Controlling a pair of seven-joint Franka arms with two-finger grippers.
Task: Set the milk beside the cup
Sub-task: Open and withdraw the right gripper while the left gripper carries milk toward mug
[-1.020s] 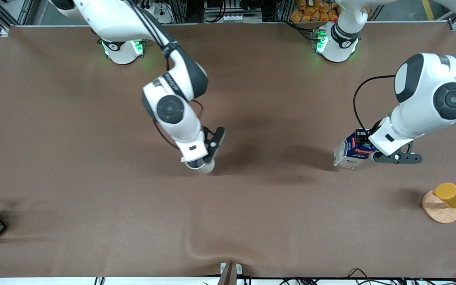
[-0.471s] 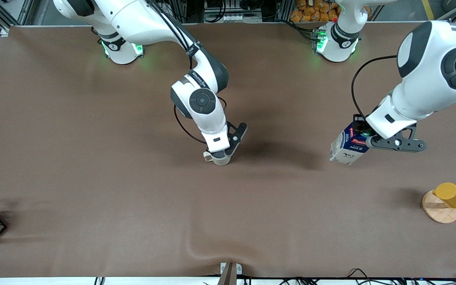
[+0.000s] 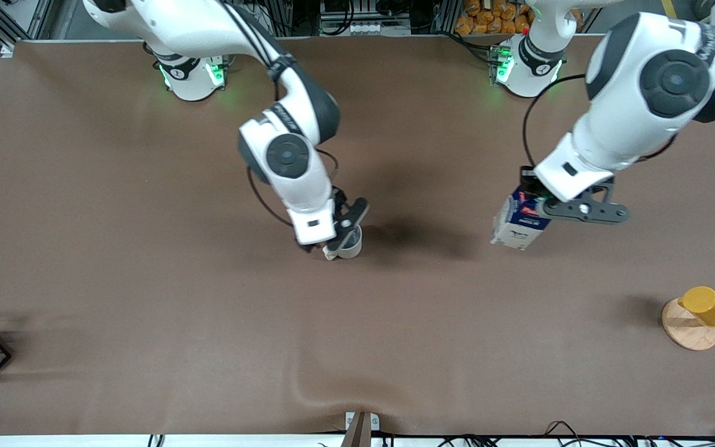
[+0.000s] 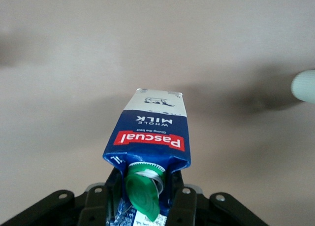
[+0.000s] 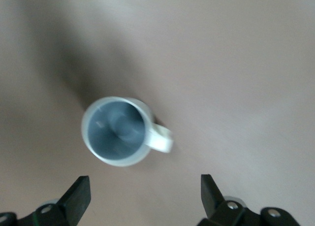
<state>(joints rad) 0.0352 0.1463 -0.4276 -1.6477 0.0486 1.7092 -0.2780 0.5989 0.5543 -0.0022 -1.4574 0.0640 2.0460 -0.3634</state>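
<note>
- Left wrist view: the left gripper (image 4: 142, 206) is clamped on the milk (image 4: 150, 137) at its gabled top, the carton's long axis hanging tilted over the desk (image 3: 115, 279).
- The cup (image 3: 350, 243) stands upright mid-desk, toward the right arm's end from the carton and well apart from it.
- The right gripper (image 5: 142, 196) hangs over the cup, fingers apart, gripping nothing.
- Judged: the left arm must carry the milk toward the cup.

Milk (image 3: 521, 217) carried by left gripper (image 3: 534, 202) from right of frame toward centre, also upward in frame. Cup (image 3: 350, 244) released on table near centre; right gripper (image 3: 331, 239) opened and lifted off, fingers (image 5: 76, 199) spread wide.
</note>
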